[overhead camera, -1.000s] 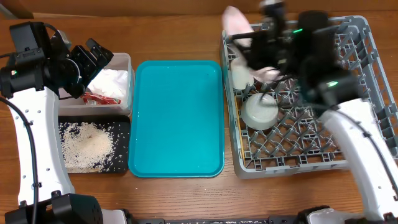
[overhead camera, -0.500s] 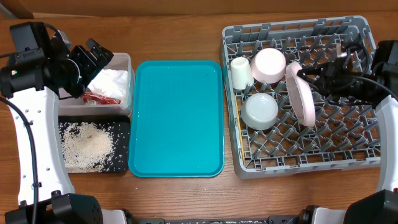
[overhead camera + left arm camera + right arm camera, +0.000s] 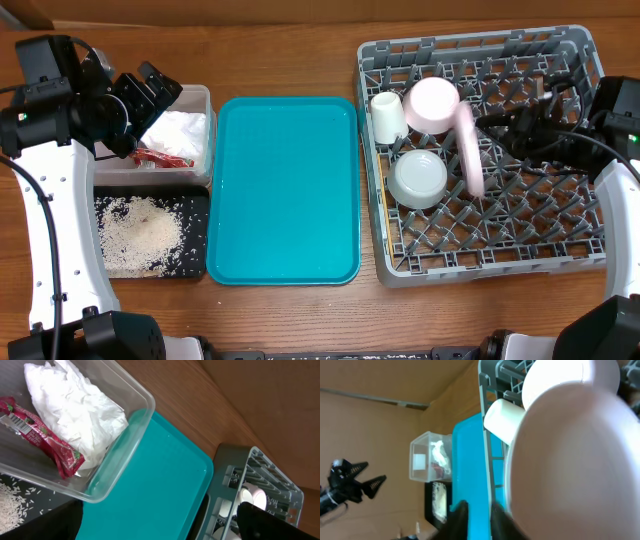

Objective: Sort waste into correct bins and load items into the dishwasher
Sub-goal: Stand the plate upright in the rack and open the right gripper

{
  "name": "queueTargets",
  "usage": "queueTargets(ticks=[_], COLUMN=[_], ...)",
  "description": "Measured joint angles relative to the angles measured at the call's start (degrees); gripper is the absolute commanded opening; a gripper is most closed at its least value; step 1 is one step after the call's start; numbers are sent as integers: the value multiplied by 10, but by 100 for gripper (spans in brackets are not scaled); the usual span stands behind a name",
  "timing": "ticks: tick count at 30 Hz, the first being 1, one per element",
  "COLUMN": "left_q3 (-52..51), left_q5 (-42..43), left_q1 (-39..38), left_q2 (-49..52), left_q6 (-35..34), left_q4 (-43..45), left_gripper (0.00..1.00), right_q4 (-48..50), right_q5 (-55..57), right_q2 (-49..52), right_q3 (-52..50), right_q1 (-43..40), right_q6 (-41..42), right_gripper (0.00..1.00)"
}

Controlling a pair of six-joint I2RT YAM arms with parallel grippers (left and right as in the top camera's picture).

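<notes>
The pale pink plate (image 3: 467,150) stands on edge among the pegs of the grey dishwasher rack (image 3: 500,262). My right gripper (image 3: 489,125) is at its right rim. In the right wrist view the plate (image 3: 570,460) fills the frame beside my right gripper (image 3: 480,503), whose fingers stand a narrow gap apart with only teal showing between them. The pink bowl (image 3: 432,103), white cup (image 3: 387,117) and grey-white bowl (image 3: 417,178) sit in the rack. My left gripper (image 3: 160,95) hangs open over the clear tub (image 3: 206,96), which holds the napkin (image 3: 75,410) and red wrapper (image 3: 45,440).
Rice grains (image 3: 140,232) lie in the black tray (image 3: 198,262) in front of the tub. The teal tray (image 3: 285,190) sits bare between the bins and the rack. A thin tan line (image 3: 383,215) runs along the rack's left wall.
The right arm swung down from over the middle of the rack to over its right part. The plate now stands more upright and slightly further left. The right fingers have parted a little. The left arm has not moved.
</notes>
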Motion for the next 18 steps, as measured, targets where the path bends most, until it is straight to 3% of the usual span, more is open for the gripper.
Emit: queueTargets(ticks=[5,9,18], left_q3=[0,0,0], left_q5=[0,0,0], left_q1=[0,0,0], left_q2=[0,0,0], left_q6=[0,0,0], left_q4=[0,0,0], left_gripper=[100,100,100], right_q4=[10,38,40], right_q5=[8,50,256], right_q2=[9,10,8], right_q3=[0,0,61], right_q1=[0,0,37], right_q6=[-1,-4,-21], right_gripper=[36,50,55])
